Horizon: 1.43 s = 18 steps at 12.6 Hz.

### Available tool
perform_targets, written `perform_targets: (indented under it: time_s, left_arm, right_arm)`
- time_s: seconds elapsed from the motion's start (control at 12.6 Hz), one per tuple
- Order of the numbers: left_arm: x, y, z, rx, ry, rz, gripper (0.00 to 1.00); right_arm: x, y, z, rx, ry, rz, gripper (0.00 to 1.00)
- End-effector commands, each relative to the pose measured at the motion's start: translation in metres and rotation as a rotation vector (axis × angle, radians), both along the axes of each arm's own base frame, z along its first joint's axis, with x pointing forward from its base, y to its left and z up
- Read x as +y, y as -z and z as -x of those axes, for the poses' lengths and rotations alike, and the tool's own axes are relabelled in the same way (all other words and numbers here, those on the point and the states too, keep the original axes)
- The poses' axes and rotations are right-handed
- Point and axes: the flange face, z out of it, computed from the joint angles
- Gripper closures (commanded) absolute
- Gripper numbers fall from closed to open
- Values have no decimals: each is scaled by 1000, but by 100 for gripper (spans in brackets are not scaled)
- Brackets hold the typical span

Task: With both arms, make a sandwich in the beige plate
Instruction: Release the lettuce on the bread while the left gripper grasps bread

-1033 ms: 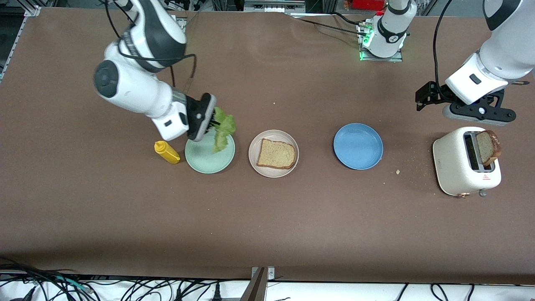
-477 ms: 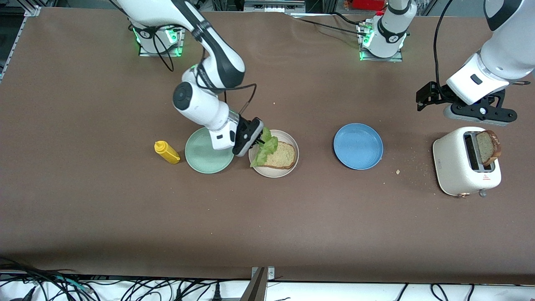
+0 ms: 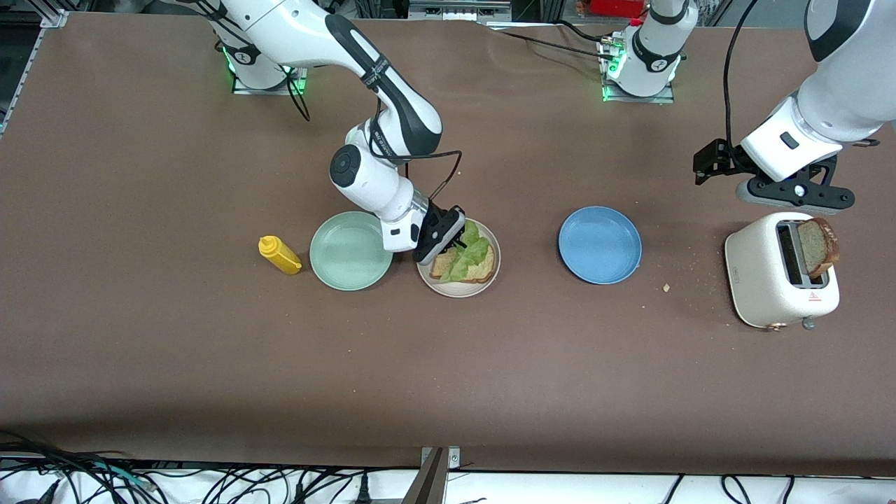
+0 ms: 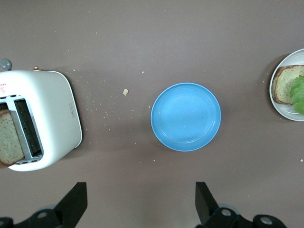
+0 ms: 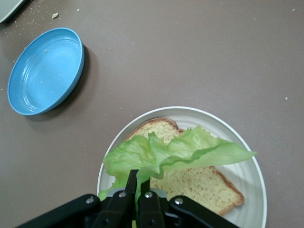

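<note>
Right gripper (image 5: 138, 189) pinches lettuce (image 5: 175, 153) over the bread slice (image 5: 199, 183) on the beige plate (image 5: 251, 178); second slice (image 3: 816, 246) waits in toaster (image 3: 773, 280) below wide-open left gripper (image 4: 137, 202)

The right arm's black two-finger claw (image 3: 458, 243) has swung from over the round mint-green plate (image 3: 343, 260) across to the round pale beige plate (image 3: 483, 283), carrying the ruffled green lettuce leaf (image 3: 469, 257) with it. The leaf, dangling over the green plate a second ago, now lies across the square tan bread slice (image 3: 484, 269), the claw still pinching its end. The left arm's claw (image 3: 724, 165) has stayed almost still above the white toaster (image 3: 756, 280).
</note>
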Motion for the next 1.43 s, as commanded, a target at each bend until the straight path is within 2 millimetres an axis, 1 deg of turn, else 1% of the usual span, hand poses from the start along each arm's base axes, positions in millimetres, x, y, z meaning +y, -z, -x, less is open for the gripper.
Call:
perform_targets:
  time_s: [0.0,0.16,0.24,0.32,0.4,0.48,0.56,0.64,0.72,0.79,0.87,0.95,1.03,1.11,1.19,1.27,1.35]
  left_arm:
    - [2,1,1,13,-7,7,0]
    - [4,1,0,8,0,-25,0]
    - [3,2,0,8,9,-35,0]
    - [1,5,-1,14,13,-35,0]
    - [0,5,-1,14,13,-35,0]
    - [1,6,-2,16,10,-32,0]
    - [5,6,-3,17,3,-27,0]
    - [9,8,-3,20,-2,-32,0]
    - [17,12,-6,26,-19,-34,0]
    - [35,17,-11,34,-44,-34,0]
    - [58,20,-20,37,-83,-30,0]
    - [76,27,-25,48,-110,-27,0]
    - [95,30,-26,54,-129,-24,0]
    - [116,42,-30,72,-161,-28,0]
    - [139,56,-34,89,-173,-82,0]
    - [157,71,-37,112,-176,-139,0]
    - [165,84,-43,116,-169,-163,1]
  right_arm:
    - [1,5,-4,2,24,-7,100]
    - [-1,22,-1,26,32,5,100]
    - [0,33,1,25,37,11,100]
    - [-2,40,0,18,50,17,100]
    - [-4,46,1,23,51,23,100]
    - [-6,48,2,25,48,28,98]
    - [-13,49,-2,18,49,35,71]
    - [-23,53,-7,9,50,55,1]
    - [-30,52,-13,-18,28,71,0]
    - [-34,48,-17,-45,0,78,0]
    - [-35,37,-20,-58,-9,70,0]
    - [-39,24,-16,-49,-9,66,0]
    - [-46,-2,-13,-58,-3,56,0]
    - [-68,-21,-14,-54,14,63,0]
    - [-91,-43,-17,-42,26,60,0]
    - [-115,-61,-21,-14,37,58,0]
    - [-144,-80,-24,10,59,52,0]
